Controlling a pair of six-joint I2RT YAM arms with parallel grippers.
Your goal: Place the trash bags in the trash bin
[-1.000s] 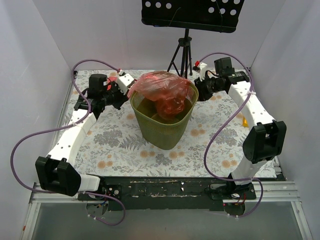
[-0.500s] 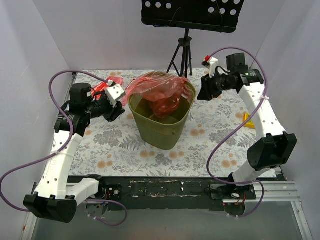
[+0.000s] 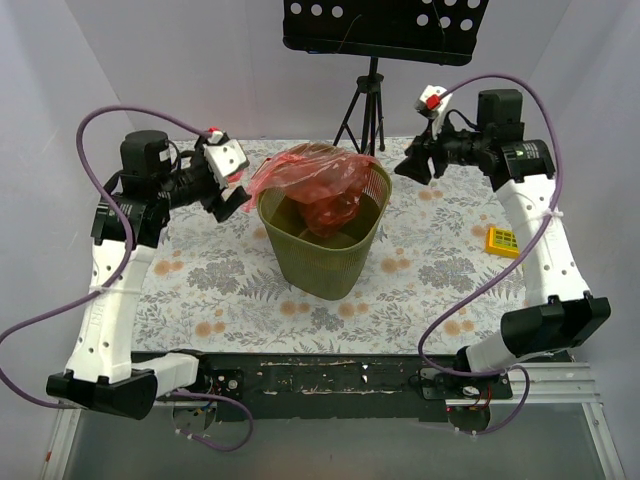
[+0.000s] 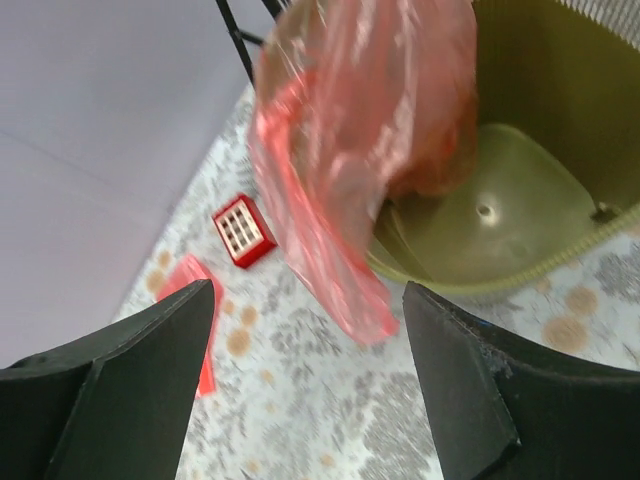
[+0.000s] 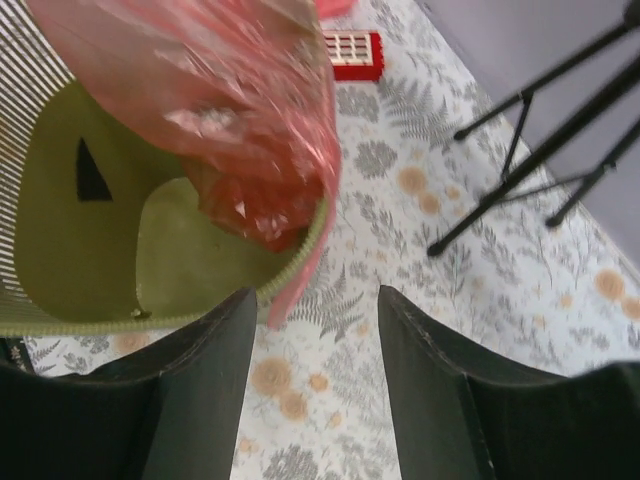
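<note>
From above: green bin point(image 3: 325, 250) upright in the middle of the flowered cloth point(image 3: 240, 290), between the two arms. One red bag point(image 3: 310, 170) draped across the far left part of the rim, one edge hanging outside. A second, crumpled bag point(image 3: 328, 212) lower down inside the bin. Left gripper point(image 3: 228, 195) raised just beside the bin's left rim and aimed toward it. Right gripper point(image 3: 412, 165) raised near the right rim, apart from it. Small yellow box point(image 3: 502, 241) on the cloth beside the right arm, well apart from the bin. Black tripod point(image 3: 368, 105) behind the bin. Through the left wrist camera: left fingers point(image 4: 130, 380) spread wide, nothing between them, no contact with the film. Draped bag ahead, a strip trailing down over the rim to just above the cloth. Bare green floor of the bin in plain sight to the right. Little red box point(image 4: 243, 230) with white buttons on the cloth near the strip. Flat red piece point(image 4: 188, 282) half hidden behind one finger, too little shown to tell what. Through the right wrist camera: right fingers point(image 5: 190, 400) also parted and bare. Draped bag over the rim, a tail hanging outside toward the tripod legs. Crumpled bag inside, against the wall under the draped one. Same red box beyond the bin on the cloth.
</note>
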